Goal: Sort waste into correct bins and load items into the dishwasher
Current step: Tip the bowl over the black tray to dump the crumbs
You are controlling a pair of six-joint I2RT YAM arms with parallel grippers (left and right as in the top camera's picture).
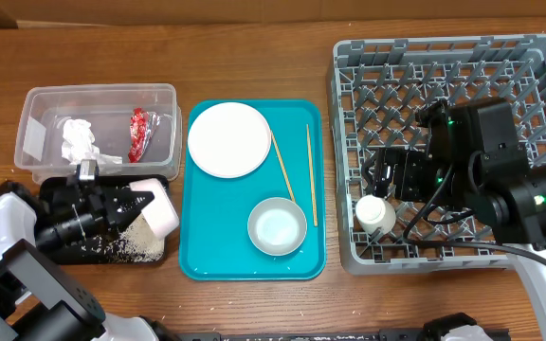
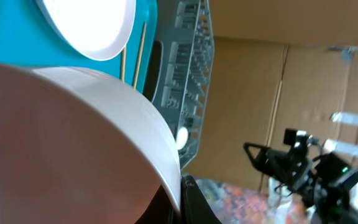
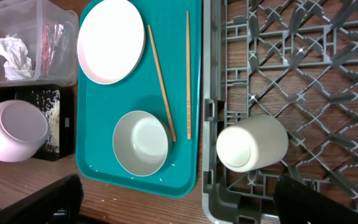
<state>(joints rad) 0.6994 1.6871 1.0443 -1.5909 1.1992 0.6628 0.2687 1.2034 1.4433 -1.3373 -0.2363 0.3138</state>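
Overhead, at 8 o'clock, the left gripper (image 1: 140, 202) is clamped on the rim of the small smooth pink bowl (image 1: 162, 212). The bowl is tipped on its side over the 3 o'clock end of the shallow matte black rectangular tray (image 1: 72, 256), with its base turned up. Tiny loose white rice grains (image 1: 129, 242) lie scattered on that end of the tray.

The step looks like emptying the bowl. To do it well, keep the mouth inside the tray's low lip, tilt it steeply and tap gently. The grains are light and could bounce onto the wood.

At 6 o'clock, the glossy teal plastic serving tray (image 1: 207, 258) carries the light grey round bowl (image 1: 277, 227). Beyond the bowl lie two thin wooden chopsticks (image 1: 311, 175), roughly parallel. At the tray's 11 o'clock sits the large round pale plate (image 1: 228, 139).

Farther off, at 10 o'clock, the clear rounded plastic tub (image 1: 41, 98) holds the crumpled white paper napkin (image 1: 79, 140) and the crinkled red-and-white snack wrapper (image 1: 138, 134).

At 3 o'clock, the grey latticed plastic dishwasher rack (image 1: 538, 57) has the small white cup (image 1: 374, 212) on its side in the near-left corner. The right gripper (image 1: 387, 178) hangs above the cup with its jaws spread wide and empty.
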